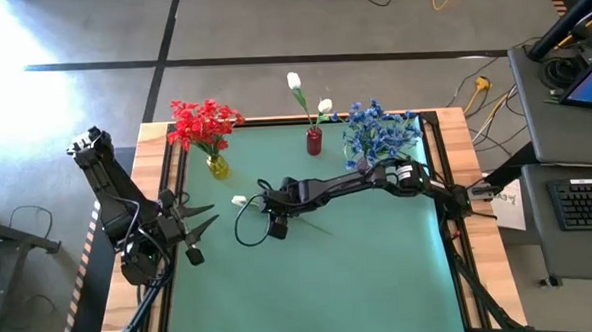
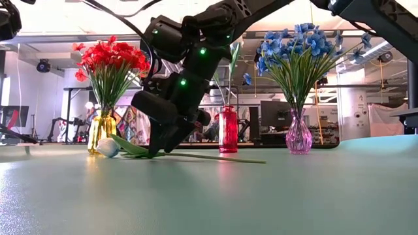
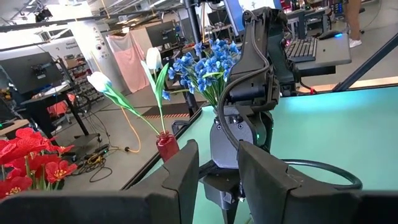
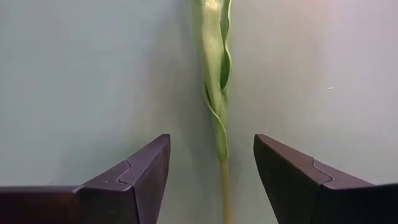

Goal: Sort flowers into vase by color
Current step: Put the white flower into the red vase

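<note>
A white tulip-like flower lies flat on the green mat, its bud [image 1: 238,201] toward the left and its green stem [image 2: 215,157] running right. My right gripper [image 4: 211,143] reaches down over it, slanting from the right. It is open, with one finger on each side of the stem [image 4: 221,155] just behind the leaves, and the fingers are clear of the stem. My left gripper [image 1: 200,218] waits open at the mat's left edge, level, with nothing between its fingers. At the far edge red flowers stand in a yellow vase [image 1: 217,167]. Two white flowers stand in a red vase [image 1: 315,141], and blue flowers in a clear pink vase [image 2: 298,136].
The three vases stand in a row along the far edge of the mat [image 1: 381,272]. A black cable loop [image 1: 247,228] hangs from my right arm just above the mat, near the flower. Wooden table borders [image 1: 161,162] frame the mat. A desk with a keyboard [image 1: 588,203] stands to the right.
</note>
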### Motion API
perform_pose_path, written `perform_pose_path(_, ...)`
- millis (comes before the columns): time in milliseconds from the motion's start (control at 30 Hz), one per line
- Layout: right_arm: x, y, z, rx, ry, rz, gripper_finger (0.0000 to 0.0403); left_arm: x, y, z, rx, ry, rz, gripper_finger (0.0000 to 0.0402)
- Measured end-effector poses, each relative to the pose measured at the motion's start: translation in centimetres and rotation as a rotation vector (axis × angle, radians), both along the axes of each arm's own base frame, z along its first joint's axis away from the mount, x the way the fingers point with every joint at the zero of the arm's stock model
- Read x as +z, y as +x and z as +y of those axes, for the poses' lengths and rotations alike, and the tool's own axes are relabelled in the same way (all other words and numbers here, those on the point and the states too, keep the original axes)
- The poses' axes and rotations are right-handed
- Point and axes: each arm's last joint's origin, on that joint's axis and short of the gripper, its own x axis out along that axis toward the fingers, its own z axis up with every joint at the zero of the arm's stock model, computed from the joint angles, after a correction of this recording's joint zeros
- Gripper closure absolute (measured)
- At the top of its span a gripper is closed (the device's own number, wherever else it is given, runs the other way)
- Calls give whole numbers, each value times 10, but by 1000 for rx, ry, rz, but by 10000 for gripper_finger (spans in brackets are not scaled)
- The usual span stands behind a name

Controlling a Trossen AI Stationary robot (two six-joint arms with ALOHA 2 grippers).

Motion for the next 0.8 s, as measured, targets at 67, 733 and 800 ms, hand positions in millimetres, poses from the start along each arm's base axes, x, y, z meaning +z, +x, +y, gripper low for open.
perform_pose_path(67,0,0,0,1,-1,1,183,0,0,0,0,0,0,301)
perform_pose_path(733,-1,0,0,14,-8,5,383,0,0,0,1,-9,-4,301)
perform_pose_path(800,-1,0,0,15,-9,1,390,0,0,0,1,-16,-8,301)
